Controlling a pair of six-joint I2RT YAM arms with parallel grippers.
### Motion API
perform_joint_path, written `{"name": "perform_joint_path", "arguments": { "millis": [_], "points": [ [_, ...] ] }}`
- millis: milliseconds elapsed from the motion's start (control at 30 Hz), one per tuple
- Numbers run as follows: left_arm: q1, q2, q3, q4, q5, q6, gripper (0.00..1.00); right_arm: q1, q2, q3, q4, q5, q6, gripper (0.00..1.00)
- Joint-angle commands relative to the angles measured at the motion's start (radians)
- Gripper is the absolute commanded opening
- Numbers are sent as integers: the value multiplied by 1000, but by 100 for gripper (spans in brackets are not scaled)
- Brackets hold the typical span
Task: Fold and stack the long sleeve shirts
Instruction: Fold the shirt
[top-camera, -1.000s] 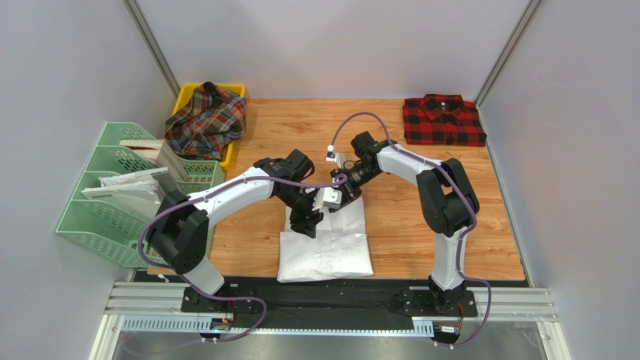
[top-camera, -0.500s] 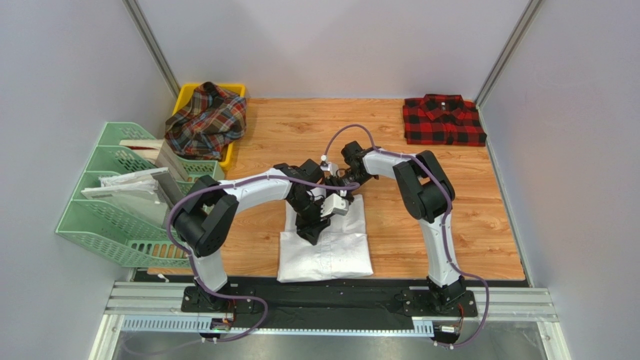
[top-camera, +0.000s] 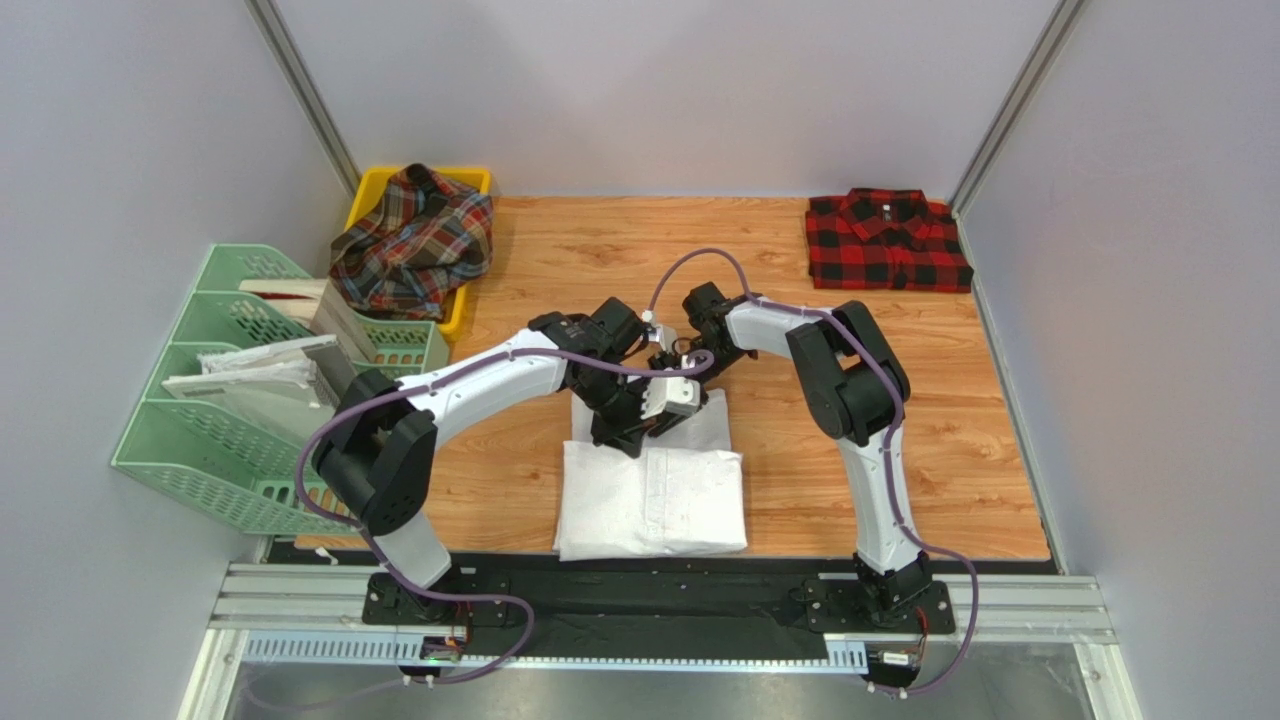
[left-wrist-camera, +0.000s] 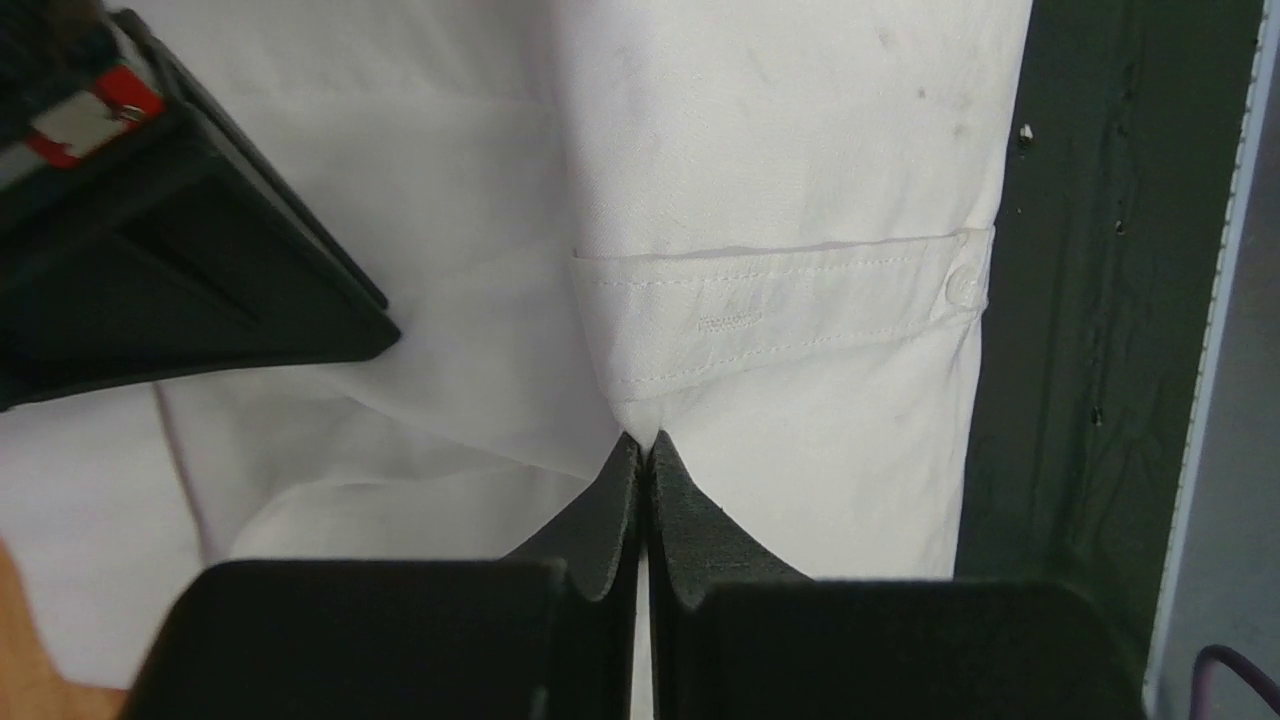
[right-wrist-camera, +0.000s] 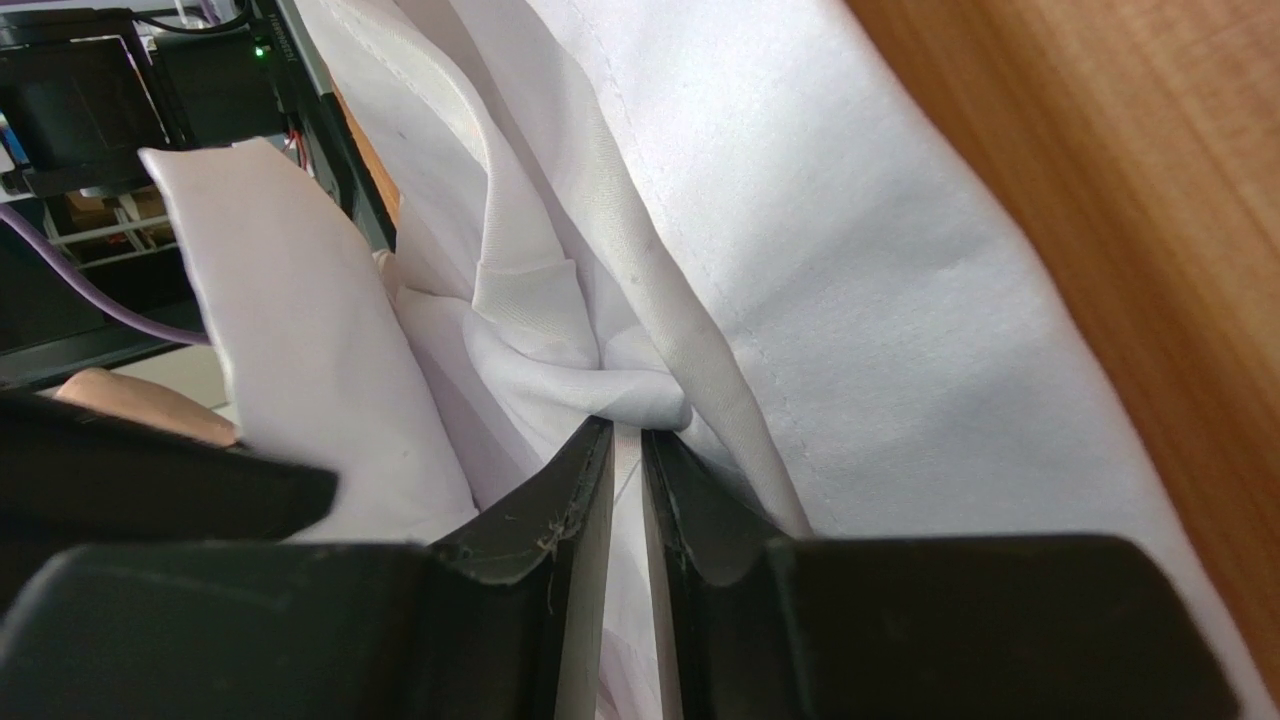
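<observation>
The white shirt (top-camera: 655, 500) lies partly folded near the table's front edge, its button placket (left-wrist-camera: 781, 308) showing in the left wrist view. My left gripper (top-camera: 621, 435) (left-wrist-camera: 646, 450) is shut, pinching a fold of the white cloth (left-wrist-camera: 781, 165) at its tips. Close beside it, my right gripper (top-camera: 679, 398) (right-wrist-camera: 628, 435) is shut on a bunched fold of the same shirt (right-wrist-camera: 872, 270), with cloth between its jaws. The red-and-black checked shirt (top-camera: 885, 240) lies folded at the far right corner. The tartan shirt (top-camera: 413, 240) is heaped in the yellow bin (top-camera: 371, 189).
Green file racks (top-camera: 211, 435) holding paper sheets (top-camera: 256, 368) stand along the left side. A black rail (top-camera: 661, 593) runs along the near edge under the arm bases. Grey walls close in the table on three sides.
My left gripper has closed on the white cloth and shifted slightly toward the far side. The right gripper's jaws have narrowed on the cloth. The shirt's far part has bunched up between the two grippers.
</observation>
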Motion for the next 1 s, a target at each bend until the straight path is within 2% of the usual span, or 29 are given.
{"name": "perform_joint_path", "arguments": {
  "millis": [0, 200, 333, 433, 633, 767, 967],
  "points": [
    [32, 24, 79, -8, -60, 65, 0, 1, -7, -16, 3, 31, -45, 21],
    [58, 130, 119, 44, -147, 109, 0, 0, -21, -21, -11, 33, -59, 21],
    [57, 165, 116, 57, -149, 83, 0, 0, -22, -28, -16, 33, -62, 21],
    [45, 158, 95, 58, -137, 73, 0, 9, -36, -53, -16, 21, -59, 21],
    [-26, 85, -42, 82, -119, 68, 0, 32, -117, -125, -14, -28, -22, 24],
    [-34, 61, -91, 85, -103, 53, 0, -18, -172, -65, -114, -10, -62, 29],
    [-38, 53, -100, 90, -106, 59, 0, -37, -110, 91, -195, -15, -81, 31]
  ]
}}
